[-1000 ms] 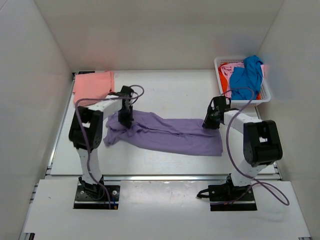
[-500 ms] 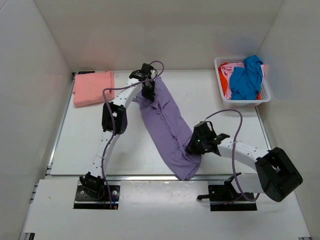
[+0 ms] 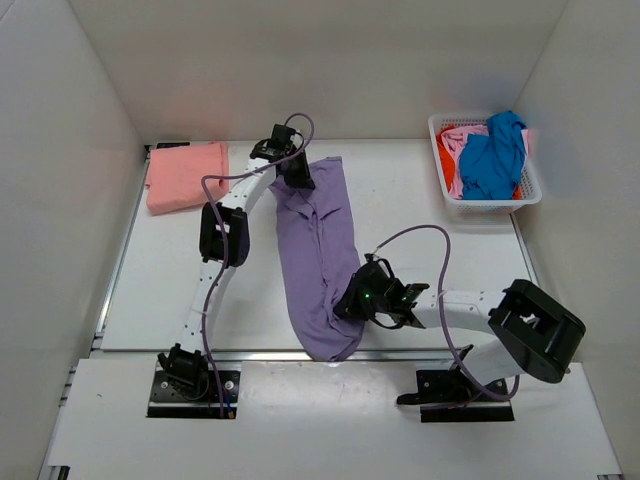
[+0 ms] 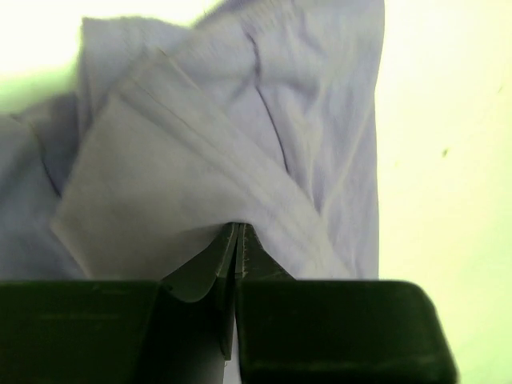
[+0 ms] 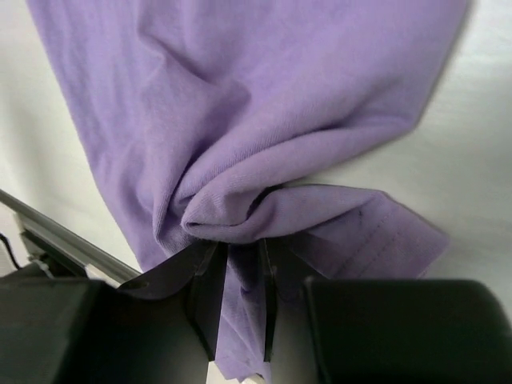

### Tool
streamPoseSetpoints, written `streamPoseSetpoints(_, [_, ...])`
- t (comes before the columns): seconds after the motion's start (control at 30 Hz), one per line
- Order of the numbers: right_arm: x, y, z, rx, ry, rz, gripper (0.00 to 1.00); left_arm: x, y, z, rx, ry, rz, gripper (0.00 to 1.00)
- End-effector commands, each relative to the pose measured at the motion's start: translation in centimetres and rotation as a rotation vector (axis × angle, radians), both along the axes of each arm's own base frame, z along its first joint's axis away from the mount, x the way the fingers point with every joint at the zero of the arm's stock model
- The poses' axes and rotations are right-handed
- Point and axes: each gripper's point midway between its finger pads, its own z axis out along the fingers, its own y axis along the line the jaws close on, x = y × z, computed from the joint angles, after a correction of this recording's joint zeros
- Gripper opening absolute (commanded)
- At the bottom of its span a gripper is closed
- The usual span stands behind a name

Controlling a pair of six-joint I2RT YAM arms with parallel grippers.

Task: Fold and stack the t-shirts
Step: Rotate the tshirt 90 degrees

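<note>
Stretching the lavender-purple t-shirt (image 3: pixel 318 240) between them, the two arms hold it as a long band running from far to near across the tabletop (image 3: pixel 430 260). The left gripper (image 3: pixel 297 172) is clamped on the far end. Its wrist view shows the jaws pressed together on a thin folded edge, with the rest of the cloth fanning out just ahead of the fingertips. The right gripper (image 3: pixel 350 303) is closed on the near end, pinching a bunched gather of fabric. Beyond that pinch the cloth spreads away, and a loose flap with a stitched hem lies just beside the fingers. Nearer than the right gripper, the shirt's tail reaches the tabletop's front edge and looks to hang slightly over it.

Holding both ends probably serves to pull the shirt long and lay it flat before folding. Creases run down its middle, so it does not look ready to fold yet.

The salmon-pink t-shirt (image 3: pixel 185 175) lies folded flat to the left of the left gripper and apart from it, likely as the base of the stack. Well to the right of the left gripper and far beyond the right one, the white basket (image 3: pixel 490 204) holds the bright blue t-shirt (image 3: pixel 492 155), the orange-red t-shirt (image 3: pixel 455 134) and a pink t-shirt (image 3: pixel 474 130), heaped together and apparently waiting their turn.
</note>
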Motion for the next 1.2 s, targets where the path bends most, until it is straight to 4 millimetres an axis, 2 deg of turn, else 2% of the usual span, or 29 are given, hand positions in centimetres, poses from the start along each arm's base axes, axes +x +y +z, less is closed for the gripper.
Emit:
streamPoseSetpoints(0.0, [1.6,-0.3,-1.3,-0.024,-0.022,-0.049,0.2,2.5,-1.4,1.9,-0.14,-0.071,0.021,0.13])
streamPoseSetpoints(0.1, [3.3,-0.6,-1.0,-0.007,-0.042,-0.099,0.2,3.3,-0.6,0.9,-0.177,-0.06,0.054,0.13])
streamPoseSetpoints(0.17, [3.5,-0.4,-1.0,0.006,-0.043,-0.094,0.2,4.2,-0.4,1.1,-0.197,-0.078,0.069,0.13])
streamPoseSetpoints(0.2, [4.0,-0.3,-1.0,0.002,-0.053,-0.095,0.21,4.6,-0.6,2.2,-0.224,-0.102,0.066,0.12])
streamPoseSetpoints(0.23, [3.6,-0.2,-1.3,-0.006,-0.049,-0.074,0.2,4.9,-0.6,2.7,-0.243,-0.114,0.063,0.11])
streamPoseSetpoints(0.33, [3.1,0.9,-1.7,-0.005,-0.058,-0.007,0.21,6.0,-1.9,9.1,-0.363,-0.242,0.007,0.1])
streamPoseSetpoints(0.43, [3.0,1.6,-1.6,0.019,-0.054,0.047,0.23,5.0,-2.6,17.5,-0.395,-0.375,-0.044,0.1])
streamPoseSetpoints(0.5, [3.5,2.2,-1.0,-0.001,-0.083,0.073,0.22,4.1,-1.7,19.8,-0.361,-0.409,-0.047,0.11])
streamPoseSetpoints(0.57, [3.6,2.2,-0.6,-0.038,-0.119,0.098,0.23,2.6,-1.3,21.2,-0.329,-0.411,-0.048,0.11])
streamPoseSetpoints(0.63, [4.2,2.1,0.5,-0.055,-0.16,0.081,0.24,0.4,0.3,20.9,-0.27,-0.373,-0.021,0.13])
streamPoseSetpoints(0.67, [4.3,2.0,1.3,-0.054,-0.189,0.078,0.25,0.0,1.2,20.4,-0.248,-0.369,-0.009,0.14])
streamPoseSetpoints(0.7, [4.3,1.5,1.3,-0.061,-0.194,0.061,0.27,-1.5,1.8,19.0,-0.206,-0.339,0.006,0.14])
streamPoseSetpoints(0.73, [4.3,1.2,1.8,-0.053,-0.209,0.056,0.29,-2.5,3.2,17.6,-0.168,-0.317,0.04,0.14])
streamPoseSetpoints(0.77, [4.5,0.8,2.4,-0.047,-0.225,0.05,0.31,-3.0,3.8,17.2,-0.153,-0.305,0.053,0.13])
streamPoseSetpoints(0.83, [4.8,0.0,3.1,-0.054,-0.263,0.055,0.35,-5.1,5.2,13.6,-0.074,-0.23,0.067,0.13])
streamPoseSetpoints(0.87, [4.9,-0.2,3.8,-0.046,-0.282,0.056,0.36,-6.1,5.9,11.1,-0.036,-0.172,0.065,0.12])
streamPoseSetpoints(1.0, [5.5,-1.2,4.7,-0.012,-0.3,0.073,0.37,-8.1,6.3,6.5,0.046,-0.067,0.056,0.11])
streamPoseSetpoints(1.07, [4.9,-1.2,4.4,-0.011,-0.279,0.103,0.35,-8.9,5.9,4.1,0.075,-0.025,0.044,0.1])
streamPoseSetpoints(1.1, [4.5,-1.2,4.3,-0.016,-0.275,0.12,0.33,-9.0,5.6,3.9,0.072,-0.019,0.035,0.1])
streamPoseSetpoints(1.13, [4.5,-1.5,4.0,-0.026,-0.273,0.123,0.32,-8.9,5.8,2.9,0.081,-0.006,0.041,0.1])
streamPoseSetpoints(1.17, [3.7,-1.6,3.4,-0.025,-0.262,0.14,0.29,-9.2,5.1,2.2,0.085,0.005,0.027,0.1])
